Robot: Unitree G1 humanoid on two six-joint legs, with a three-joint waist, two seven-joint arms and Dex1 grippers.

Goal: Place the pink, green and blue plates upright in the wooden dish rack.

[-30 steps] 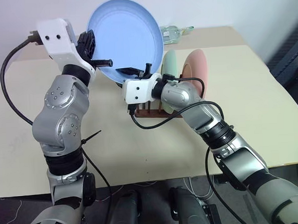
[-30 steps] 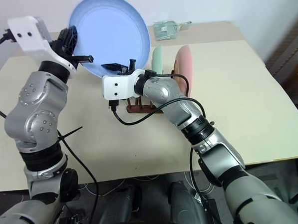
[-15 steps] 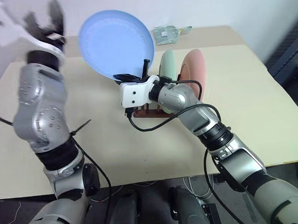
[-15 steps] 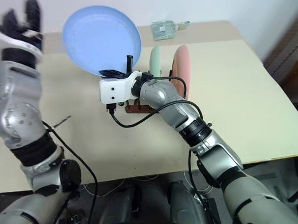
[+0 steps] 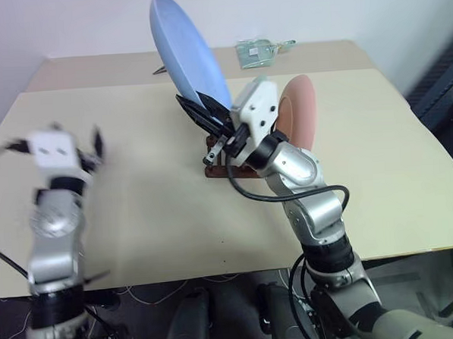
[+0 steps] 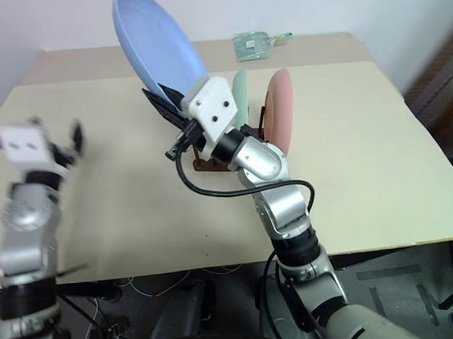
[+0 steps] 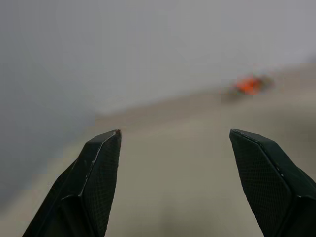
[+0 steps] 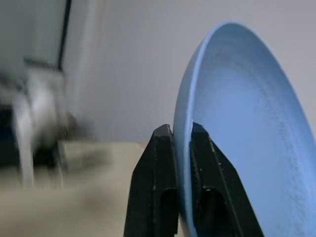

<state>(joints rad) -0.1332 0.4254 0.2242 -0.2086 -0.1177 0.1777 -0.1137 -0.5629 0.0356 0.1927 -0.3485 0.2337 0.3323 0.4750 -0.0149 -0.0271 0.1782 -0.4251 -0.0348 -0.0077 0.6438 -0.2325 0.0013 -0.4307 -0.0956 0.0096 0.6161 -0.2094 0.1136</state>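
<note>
We work over the table (image 5: 137, 212), where the wooden dish rack (image 5: 220, 162) already holds the pink plate (image 5: 298, 112) and green plate (image 6: 240, 93) upright. Our right gripper (image 8: 181, 148) pinches the blue plate (image 5: 186, 54) by its rim, edge-on above the rack for slotting. Our left gripper (image 7: 173, 143) hangs wide open, empty, well aside
</note>
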